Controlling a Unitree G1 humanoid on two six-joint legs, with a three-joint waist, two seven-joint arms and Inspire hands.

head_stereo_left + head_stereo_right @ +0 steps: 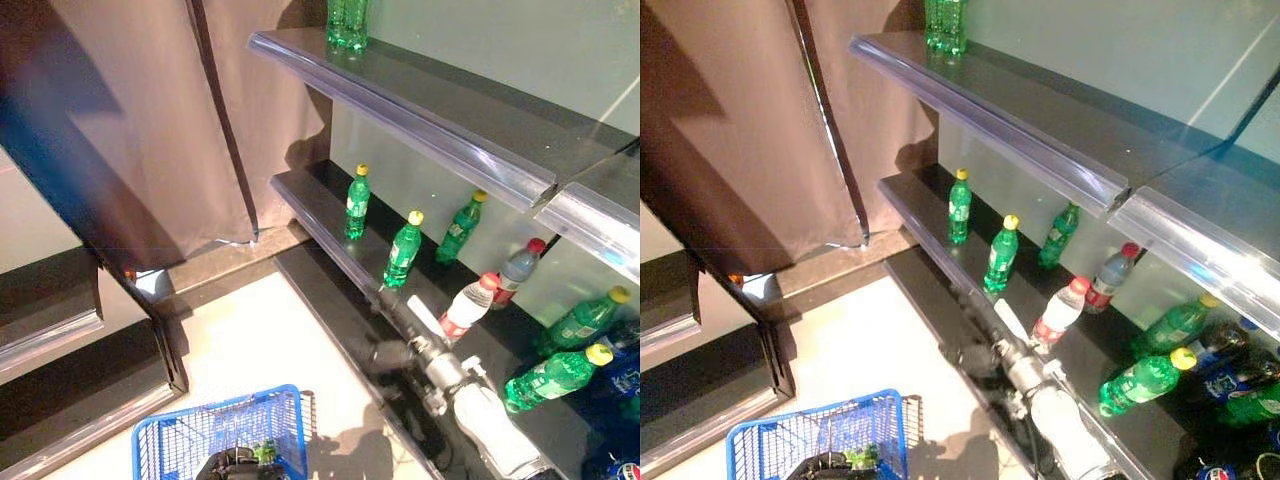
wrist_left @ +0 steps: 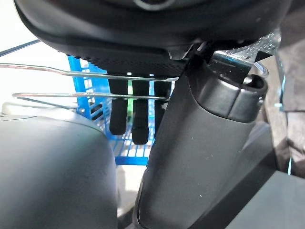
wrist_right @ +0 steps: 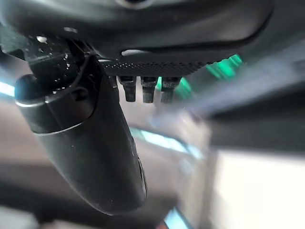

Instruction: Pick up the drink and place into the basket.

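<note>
Several green drink bottles with yellow caps stand on the lower dark shelf [image 1: 310, 215]; the nearest one [image 1: 403, 250] is just beyond my right hand [image 1: 412, 335]. That hand reaches in from the lower right at the shelf's front edge. It is open, and the right wrist view shows nothing between its fingers [image 3: 143, 90] and thumb. A red-capped bottle with a white label [image 1: 468, 306] stands right beside the hand. The blue wire basket [image 1: 180, 440] hangs at the bottom, with my left hand [image 1: 232, 466] curled round its metal handle [image 2: 57, 71]. Something green [image 1: 265, 452] lies inside.
More green bottles [image 1: 560, 375] and dark cola bottles [image 1: 625, 375] stand at the shelf's right end. An upper shelf [image 1: 420, 110] with a clear front rail overhangs it. A brown curtain [image 1: 140, 120] hangs on the left, and pale floor [image 1: 260, 340] lies between.
</note>
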